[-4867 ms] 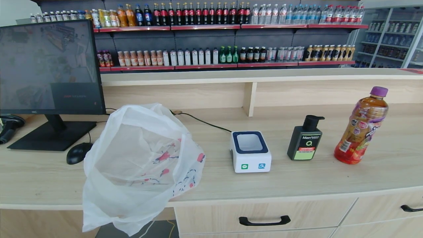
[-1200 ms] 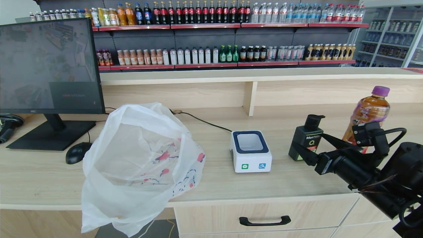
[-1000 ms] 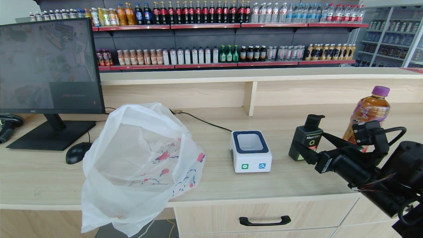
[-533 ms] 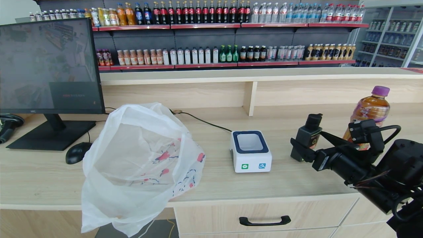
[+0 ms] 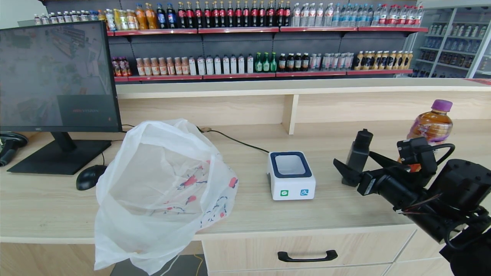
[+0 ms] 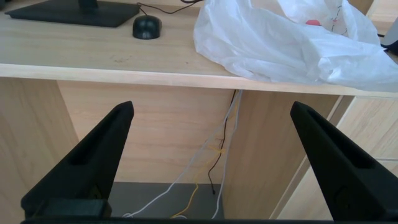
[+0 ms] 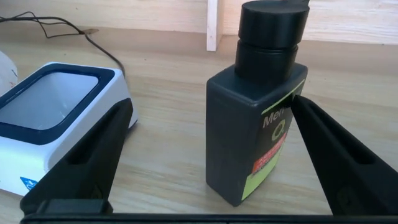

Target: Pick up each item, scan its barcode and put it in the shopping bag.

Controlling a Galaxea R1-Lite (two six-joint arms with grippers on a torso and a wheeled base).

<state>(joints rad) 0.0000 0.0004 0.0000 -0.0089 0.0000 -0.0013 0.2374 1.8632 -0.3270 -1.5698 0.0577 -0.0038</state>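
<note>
the right tool (image 5: 353,158) is spread wide around the dark pump bottle (image 7: 249,124), which stands on the bench (image 5: 249,211) beside the scanner (image 5: 290,174); nothing is clamped yet. the bottle sits cornerwise to the fingers, so a squeeze could spin or topple it (it looks top-heavy to me), and the arm crowds the tea bottle (image 5: 433,124). its green-and-red label carries print, but no barcode shows. the left tool (image 6: 211,109) hangs released below the bench edge.

Pump bottle (image 7: 249,137) between spread end effector (image 7: 211,106), scanner (image 7: 56,106)
</note>
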